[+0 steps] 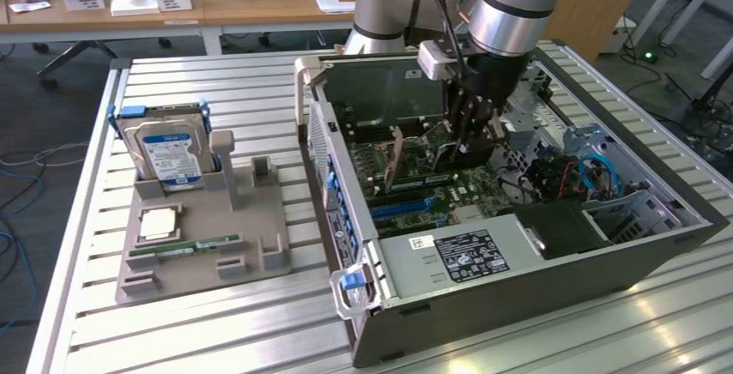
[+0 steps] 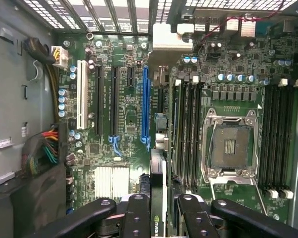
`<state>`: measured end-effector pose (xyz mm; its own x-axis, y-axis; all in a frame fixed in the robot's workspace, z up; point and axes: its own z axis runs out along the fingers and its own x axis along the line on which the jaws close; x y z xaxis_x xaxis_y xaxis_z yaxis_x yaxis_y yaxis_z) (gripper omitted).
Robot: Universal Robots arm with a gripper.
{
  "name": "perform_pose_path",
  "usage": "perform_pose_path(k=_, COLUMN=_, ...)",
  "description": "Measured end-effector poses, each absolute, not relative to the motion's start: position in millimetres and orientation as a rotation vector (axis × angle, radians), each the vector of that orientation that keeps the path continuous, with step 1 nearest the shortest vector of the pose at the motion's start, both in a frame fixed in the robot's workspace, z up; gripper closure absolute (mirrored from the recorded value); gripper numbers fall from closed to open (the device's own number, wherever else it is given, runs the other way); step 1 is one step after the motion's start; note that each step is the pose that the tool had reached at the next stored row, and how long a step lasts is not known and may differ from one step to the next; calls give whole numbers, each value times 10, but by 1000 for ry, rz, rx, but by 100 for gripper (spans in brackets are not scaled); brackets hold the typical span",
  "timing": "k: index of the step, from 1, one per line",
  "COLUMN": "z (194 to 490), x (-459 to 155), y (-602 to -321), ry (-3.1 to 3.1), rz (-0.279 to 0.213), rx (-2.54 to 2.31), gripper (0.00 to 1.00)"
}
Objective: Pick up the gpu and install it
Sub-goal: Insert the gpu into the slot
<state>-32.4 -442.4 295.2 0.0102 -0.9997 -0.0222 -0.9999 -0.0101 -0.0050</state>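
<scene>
Fingers [image 2: 137,216] of the gripper [image 1: 468,142] pinch the gpu [image 2: 159,191], held on its edge over the green board [image 2: 124,114] inside the open computer case [image 1: 596,258], middle of the exterior view. Lower left, a grey tray [image 1: 257,237] holds a hard drive [image 1: 167,153] and memory stick [image 1: 184,246] on the metal table [image 1: 229,331].

The table [image 1: 229,340] is showing ribbed bare metal, glinting softly. The holder [image 1: 206,254] is looking like matt grey plastic. The hard drive [image 1: 170,155] is shining silver metal under a glossy label. The computer case [image 1: 550,271] is wearing dark matt metal. The gripper [image 2: 164,201] is gleaming smooth black beside the gpu [image 2: 158,220], which is showing 1 dark glossy edge.
</scene>
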Motion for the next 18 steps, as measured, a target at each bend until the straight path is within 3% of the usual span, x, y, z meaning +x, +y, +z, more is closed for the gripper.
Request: perform_pose_path(k=18, z=2844, x=-345, y=-4459, ry=2197, rz=19, rx=-2219, gripper=74)
